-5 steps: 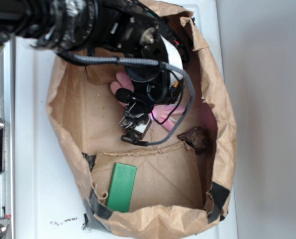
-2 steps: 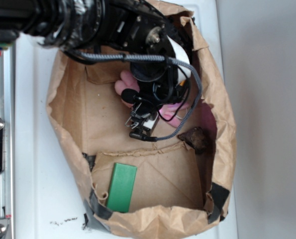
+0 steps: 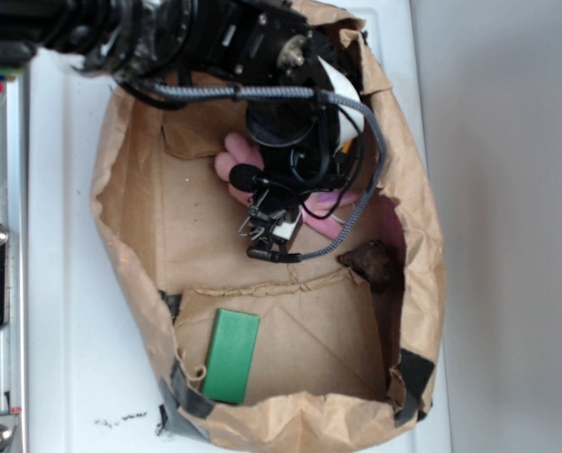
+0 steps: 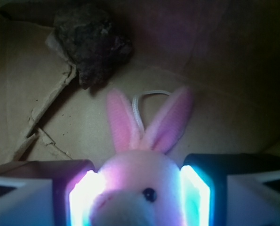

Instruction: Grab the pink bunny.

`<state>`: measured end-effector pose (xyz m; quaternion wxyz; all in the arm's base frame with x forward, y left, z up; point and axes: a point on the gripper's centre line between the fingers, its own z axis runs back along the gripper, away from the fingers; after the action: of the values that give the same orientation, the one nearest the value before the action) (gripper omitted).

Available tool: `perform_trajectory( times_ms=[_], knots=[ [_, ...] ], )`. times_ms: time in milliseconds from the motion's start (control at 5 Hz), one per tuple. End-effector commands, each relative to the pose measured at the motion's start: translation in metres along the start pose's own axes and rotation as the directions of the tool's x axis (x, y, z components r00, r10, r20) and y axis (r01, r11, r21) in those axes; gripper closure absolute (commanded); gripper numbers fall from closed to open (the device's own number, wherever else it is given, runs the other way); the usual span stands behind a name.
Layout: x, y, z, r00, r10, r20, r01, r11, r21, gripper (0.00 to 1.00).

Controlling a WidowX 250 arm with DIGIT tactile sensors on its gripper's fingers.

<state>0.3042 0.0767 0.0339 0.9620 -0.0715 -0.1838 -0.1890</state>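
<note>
Black arm: bent down into the brown paper bag (image 3: 129, 236) from its top edge.
Gripper (image 4: 140, 195): the pink bunny (image 4: 140, 181) is squeezed between both glowing pads (image 4: 83, 200), head pressed on each side.
Bunny ears: pointed away from the gripper, toward the dark brown lump (image 4: 90, 42).
Green block (image 3: 231, 356): well apart, on the bag floor.
Bag: laid on a white table (image 3: 59, 311).

Bright exterior, dim wrist view, glowing pads (image 4: 85, 200)

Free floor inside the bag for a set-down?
Bare paper between the green block and the dark lump, and left of the pink bunny along the bag wall. Crowded at the top, where the gripper straddles the bunny.
</note>
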Motion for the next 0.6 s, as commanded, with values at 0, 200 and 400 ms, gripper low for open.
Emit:
perform_trajectory(
  times_ms=[0,200,400],
  knots=[
    [0.021,0.022,0.077,0.971,0.213,0.105,-0.217,0.976,0.023,1.0],
    [0.027,0.0,0.098,0.964,0.218,0.152,-0.228,0.972,0.054,1.0],
    [0.035,-0.03,0.117,0.959,0.202,0.198,-0.23,0.964,0.131,1.0]
  ],
)
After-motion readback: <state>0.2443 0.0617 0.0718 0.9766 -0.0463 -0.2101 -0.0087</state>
